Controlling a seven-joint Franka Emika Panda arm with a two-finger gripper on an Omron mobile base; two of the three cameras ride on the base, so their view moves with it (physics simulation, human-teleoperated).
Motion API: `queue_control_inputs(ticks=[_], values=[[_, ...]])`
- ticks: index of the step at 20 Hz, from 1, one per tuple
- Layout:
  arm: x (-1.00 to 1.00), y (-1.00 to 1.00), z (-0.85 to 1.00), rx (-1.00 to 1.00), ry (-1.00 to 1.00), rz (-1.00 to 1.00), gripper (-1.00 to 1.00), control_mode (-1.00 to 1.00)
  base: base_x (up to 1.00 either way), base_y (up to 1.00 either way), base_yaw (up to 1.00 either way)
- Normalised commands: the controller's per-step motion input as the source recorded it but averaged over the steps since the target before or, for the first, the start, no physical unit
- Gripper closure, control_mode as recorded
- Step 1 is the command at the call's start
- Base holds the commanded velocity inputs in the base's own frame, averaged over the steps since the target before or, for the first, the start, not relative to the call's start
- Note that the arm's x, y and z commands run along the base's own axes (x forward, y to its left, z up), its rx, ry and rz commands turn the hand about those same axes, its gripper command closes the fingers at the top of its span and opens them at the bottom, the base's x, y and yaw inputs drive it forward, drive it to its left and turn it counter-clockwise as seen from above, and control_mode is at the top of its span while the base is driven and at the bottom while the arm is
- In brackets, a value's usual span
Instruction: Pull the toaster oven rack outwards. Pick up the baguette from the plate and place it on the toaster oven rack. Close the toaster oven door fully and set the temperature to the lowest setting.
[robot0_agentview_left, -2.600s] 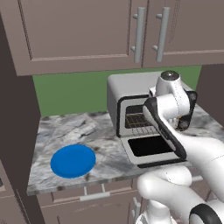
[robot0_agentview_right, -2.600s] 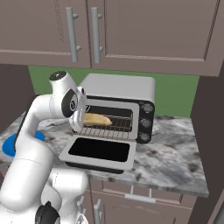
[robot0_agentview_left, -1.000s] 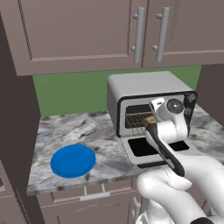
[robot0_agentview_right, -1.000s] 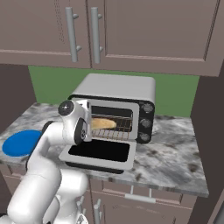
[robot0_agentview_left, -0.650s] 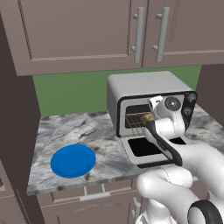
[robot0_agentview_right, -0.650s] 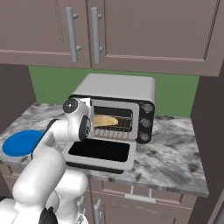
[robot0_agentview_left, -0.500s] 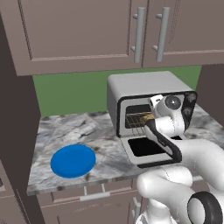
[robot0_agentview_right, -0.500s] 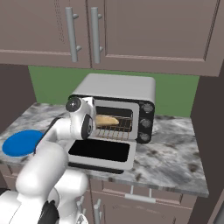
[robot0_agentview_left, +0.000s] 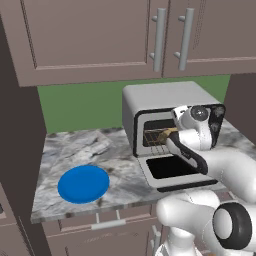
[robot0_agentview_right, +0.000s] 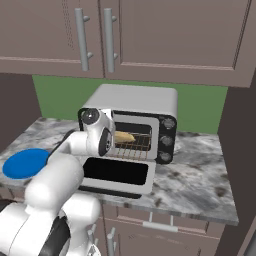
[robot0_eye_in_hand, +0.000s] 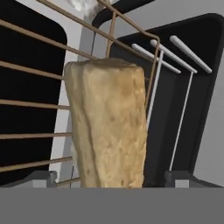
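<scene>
The baguette (robot0_agentview_right: 124, 136) lies on the toaster oven rack (robot0_agentview_right: 131, 146) inside the toaster oven (robot0_agentview_right: 142, 107), with the toaster oven door (robot0_agentview_right: 117, 175) folded down flat in front. The gripper (robot0_eye_in_hand: 109, 183) sits right at the bread — whether its fingers grip cannot be told. The plate (robot0_agentview_left: 83, 183) rests well left on the marble counter (robot0_agentview_left: 75, 150), under the wall cabinets (robot0_agentview_left: 100, 35).

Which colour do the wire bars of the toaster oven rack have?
The toaster oven rack has brownish, copper-toned bars, seen best in the hand view, behind the baguette.

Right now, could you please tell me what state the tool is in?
Tool: open, its fingertips either side of the baguette, which lies on the toaster oven rack.
</scene>
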Motion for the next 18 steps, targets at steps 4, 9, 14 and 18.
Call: queue_control_inputs(ticks=[4, 9, 14, 18], values=[[-0.09, -0.01, 0.07, -0.01, 0.00, 0.00, -1.00, -1.00, 0.00, 0.00, 0.00], [-0.37, -0.03, 0.25, 0.00, 0.00, 0.00, -1.00, -1.00, 0.00, 0.00, 0.00], [-0.57, -0.14, 0.15, 0.00, 0.00, 0.00, -1.00, -1.00, 0.00, 0.00, 0.00], [-0.66, -0.24, 0.01, 0.00, 0.07, -0.01, -1.00, -1.00, 0.00, 0.00, 0.00]])
